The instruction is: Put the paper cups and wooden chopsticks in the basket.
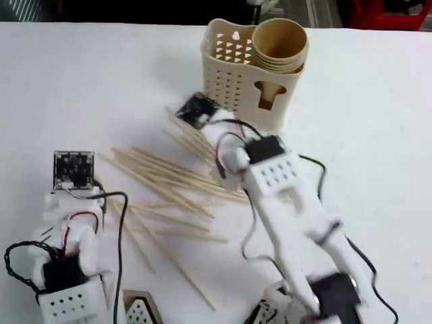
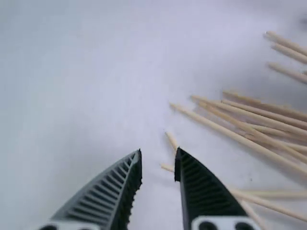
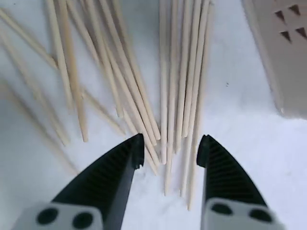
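The cups (image 1: 279, 40) stood stacked in the far basket (image 1: 229, 84) while chopsticks (image 1: 169, 179) lay scattered nearer, the right gripper (image 3: 170, 146) open over a bundle beside it, the left gripper (image 2: 158, 160) open and empty at their left; light, stiff and roll-prone, they would probably suit a mid-length pinch.

Seeing a white table (image 1: 378, 101) stretching from left to right. Past its far edge, catching a dark strip of room (image 1: 135, 10), and spotting something red (image 1: 388, 13) at far right, cut off.
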`<control>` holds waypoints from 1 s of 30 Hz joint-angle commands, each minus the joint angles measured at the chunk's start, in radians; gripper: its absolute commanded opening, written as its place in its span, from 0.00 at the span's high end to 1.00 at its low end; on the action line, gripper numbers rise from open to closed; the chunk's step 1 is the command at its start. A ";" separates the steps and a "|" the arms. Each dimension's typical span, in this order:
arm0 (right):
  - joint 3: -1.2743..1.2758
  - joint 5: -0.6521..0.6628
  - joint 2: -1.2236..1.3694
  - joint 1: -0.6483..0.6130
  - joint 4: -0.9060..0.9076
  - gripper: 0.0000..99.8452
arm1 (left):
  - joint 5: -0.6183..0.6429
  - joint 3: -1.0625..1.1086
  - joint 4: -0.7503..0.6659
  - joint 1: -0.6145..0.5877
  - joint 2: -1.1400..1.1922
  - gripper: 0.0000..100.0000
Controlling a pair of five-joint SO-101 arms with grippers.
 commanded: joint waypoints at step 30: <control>-0.690 0.014 0.888 -0.035 0.038 0.97 | -0.017 0.160 -0.017 -0.013 -0.239 0.85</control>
